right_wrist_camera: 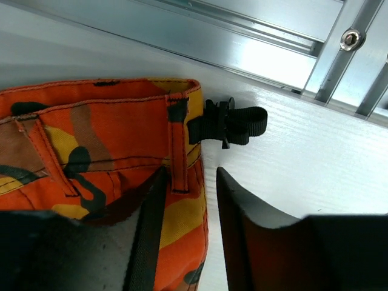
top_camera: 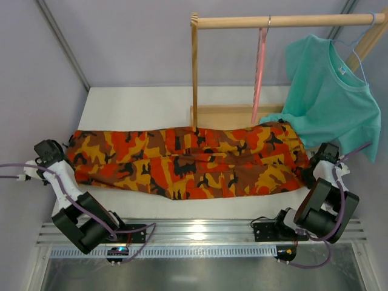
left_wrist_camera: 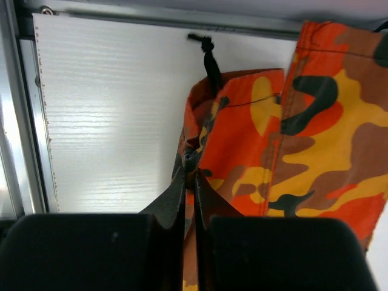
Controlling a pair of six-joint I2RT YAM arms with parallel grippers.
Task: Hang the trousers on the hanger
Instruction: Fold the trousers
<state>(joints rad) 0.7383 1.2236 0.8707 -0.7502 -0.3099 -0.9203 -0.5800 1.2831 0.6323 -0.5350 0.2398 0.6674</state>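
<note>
Two arms sit at the near edge in the top view. The trousers [top_camera: 188,160] lie flat across the white table [top_camera: 139,100], stretched from left to right. My left gripper [top_camera: 60,148] is at their left end and my right gripper [top_camera: 318,160] is at their right end. Behind them the hanger [top_camera: 260,70] hangs from a wooden rail [top_camera: 285,21], apart from the trousers. A teal T-shirt [top_camera: 330,91] hangs further right, and its lower corner comes just beside the trousers.

From the left wrist I see the left gripper [left_wrist_camera: 189,182] closed tight on a fold of the trousers [left_wrist_camera: 315,139] at the leg cuff. A black drawstring [left_wrist_camera: 209,57] comes out of the cuff and lies on the table, with a knot at its end.

From the right wrist, the right gripper [right_wrist_camera: 191,176] has its jaws moderately apart. The waistband edge of the trousers [right_wrist_camera: 91,121] lies between them and is not pinched. One finger is over the cloth, the other over bare table. A black strap [right_wrist_camera: 233,124] sticks out from the waistband.
</note>
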